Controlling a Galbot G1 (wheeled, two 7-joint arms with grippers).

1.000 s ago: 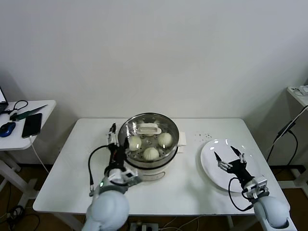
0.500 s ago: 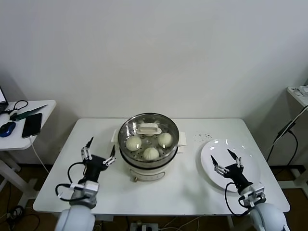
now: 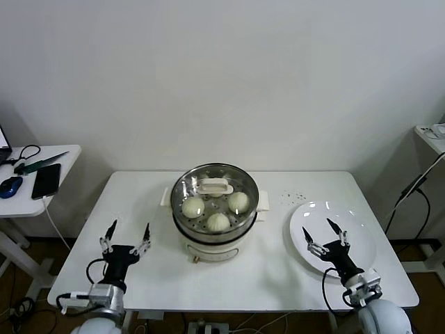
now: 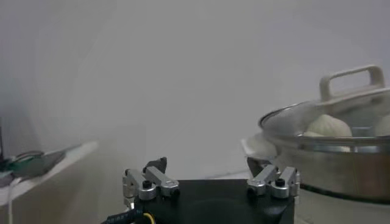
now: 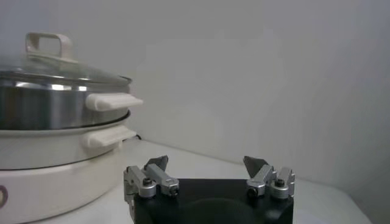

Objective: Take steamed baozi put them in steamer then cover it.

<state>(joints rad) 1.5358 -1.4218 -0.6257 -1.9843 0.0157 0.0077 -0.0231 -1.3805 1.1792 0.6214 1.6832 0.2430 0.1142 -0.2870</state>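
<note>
Both arms low at the near edge, grippers empty and spread.

The left gripper sits at the near left, its two fingers pointing up and away from the body, jaws wide apart with nothing between them; the wrist and a looped black cable trail back beneath it to the rounded white forearm. In the left wrist view the same gripper shows both tips well separated. The right gripper mirrors it at the near right, fingers splayed and angled slightly inward, holding nothing; its own wrist view shows the same wide gap.
</note>
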